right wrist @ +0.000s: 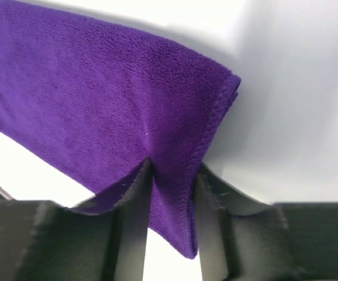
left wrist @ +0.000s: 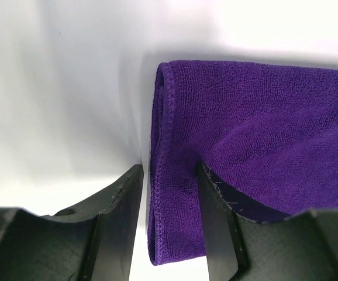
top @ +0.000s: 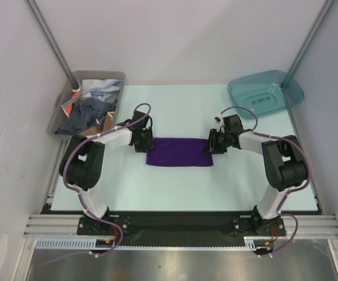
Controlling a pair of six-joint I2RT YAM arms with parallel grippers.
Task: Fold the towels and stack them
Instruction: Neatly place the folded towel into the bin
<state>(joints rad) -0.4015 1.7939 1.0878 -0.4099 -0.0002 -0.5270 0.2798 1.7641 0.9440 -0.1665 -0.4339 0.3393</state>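
Observation:
A deep purple towel (top: pixel 179 152) lies folded into a long strip at the middle of the table, between both grippers. My left gripper (top: pixel 143 142) is at its left end. In the left wrist view the open gripper (left wrist: pixel 169 170) straddles the towel's (left wrist: pixel 245 111) hemmed edge, with a gap beside the left finger. My right gripper (top: pixel 213 143) is at the right end. In the right wrist view that gripper (right wrist: pixel 173 165) is closing on the towel's (right wrist: pixel 99 93) corner, and the cloth puckers between the fingers. More towels, dark grey-blue (top: pixel 90 114), pale white (top: pixel 99 88) and orange-red (top: pixel 69 102), lie crumpled in the grey bin.
The grey plastic bin (top: pixel 61 117) stands at the table's back left corner. A teal translucent bin (top: pixel 265 93) sits at the back right. White walls and frame posts close in the left, right and far sides.

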